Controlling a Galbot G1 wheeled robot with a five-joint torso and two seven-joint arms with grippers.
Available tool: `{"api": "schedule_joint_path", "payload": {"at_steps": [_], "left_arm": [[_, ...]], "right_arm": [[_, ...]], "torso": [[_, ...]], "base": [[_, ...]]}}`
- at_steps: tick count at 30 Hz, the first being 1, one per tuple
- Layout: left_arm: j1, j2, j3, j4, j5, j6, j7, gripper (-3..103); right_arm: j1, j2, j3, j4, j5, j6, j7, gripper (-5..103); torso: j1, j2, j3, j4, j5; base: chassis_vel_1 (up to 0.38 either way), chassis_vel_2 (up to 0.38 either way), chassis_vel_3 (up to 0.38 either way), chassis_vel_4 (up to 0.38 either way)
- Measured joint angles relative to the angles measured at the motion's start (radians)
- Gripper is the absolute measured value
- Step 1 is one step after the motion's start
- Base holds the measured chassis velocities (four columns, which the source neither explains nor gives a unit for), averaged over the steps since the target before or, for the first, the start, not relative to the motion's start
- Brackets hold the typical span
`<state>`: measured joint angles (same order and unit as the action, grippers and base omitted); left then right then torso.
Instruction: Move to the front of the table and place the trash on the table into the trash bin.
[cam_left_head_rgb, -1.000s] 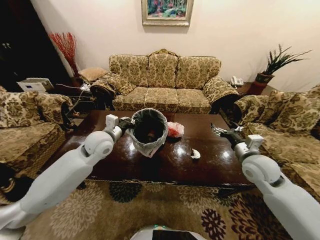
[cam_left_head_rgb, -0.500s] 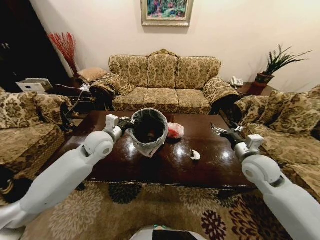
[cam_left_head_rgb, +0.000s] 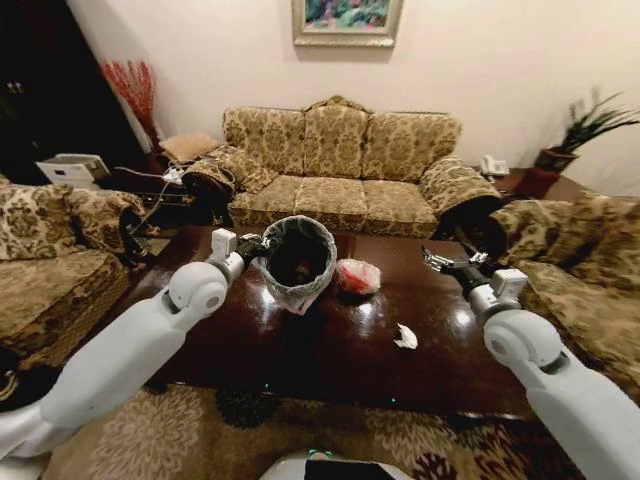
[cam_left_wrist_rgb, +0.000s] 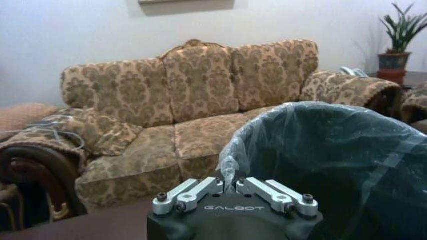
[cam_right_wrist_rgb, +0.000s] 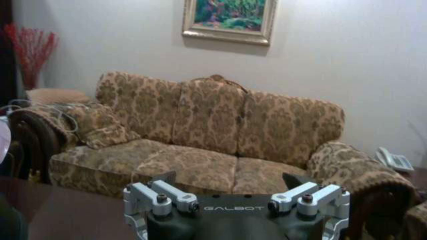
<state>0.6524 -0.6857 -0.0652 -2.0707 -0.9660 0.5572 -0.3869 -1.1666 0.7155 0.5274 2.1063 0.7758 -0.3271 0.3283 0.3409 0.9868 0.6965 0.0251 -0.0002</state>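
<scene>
You saw a glossy dark brown table (cam_left_head_rgb: 340, 345) carrying a red-and-white bag bundle (cam_left_head_rgb: 357, 276) at its 12 o'clock and a white scrap (cam_left_head_rgb: 406, 337) toward 3 o'clock. The bin (cam_left_head_rgb: 297, 262) was black inside a grey-white translucent liner. The sofa (cam_left_head_rgb: 345, 165) wore a gold-and-olive damask pattern, and the rug (cam_left_head_rgb: 200, 430) showed dark floral medallions on tan. Both arms were white; the left gripper (cam_left_wrist_rgb: 231, 196) and right gripper (cam_right_wrist_rgb: 235, 200) had silver fingers on black bodies.

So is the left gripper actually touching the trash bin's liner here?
Touching. In the left wrist view the left gripper has its jaws shut on a fold of the liner at the trash bin rim.
</scene>
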Motion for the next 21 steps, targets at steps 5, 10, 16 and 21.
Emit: {"api": "schedule_joint_path", "payload": {"at_steps": [5,10,16,21], "left_arm": [[0.0,0.0,0.0,0.0,0.0,0.0,0.0,4],[0.0,0.0,0.0,0.0,0.0,0.0,0.001,4],[0.013,-0.001,0.0,-0.003,0.008,-0.003,-0.003,4],[0.15,-0.021,-0.01,-0.057,0.077,-0.062,-0.045,4]], "right_arm": [[0.0,0.0,0.0,0.0,0.0,0.0,0.0,100],[0.0,0.0,0.0,0.0,0.0,0.0,0.0,100],[-0.032,0.013,0.02,0.012,-0.012,0.009,-0.01,100],[-0.181,0.075,0.104,0.072,-0.066,0.057,-0.059,100]], "torso": [[-0.002,0.001,-0.001,-0.0003,0.0001],[-0.002,0.001,-0.001,-0.0011,0.0002],[0.0,0.001,0.0,-0.0001,-0.0001],[-0.001,0.001,0.0,-0.001,-0.0006]], "base": [[0.004,0.017,0.008,0.006],[0.015,-0.039,-0.029,0.019],[0.0,0.0,0.0,0.0],[0.0,0.0,0.0,0.0]]}}
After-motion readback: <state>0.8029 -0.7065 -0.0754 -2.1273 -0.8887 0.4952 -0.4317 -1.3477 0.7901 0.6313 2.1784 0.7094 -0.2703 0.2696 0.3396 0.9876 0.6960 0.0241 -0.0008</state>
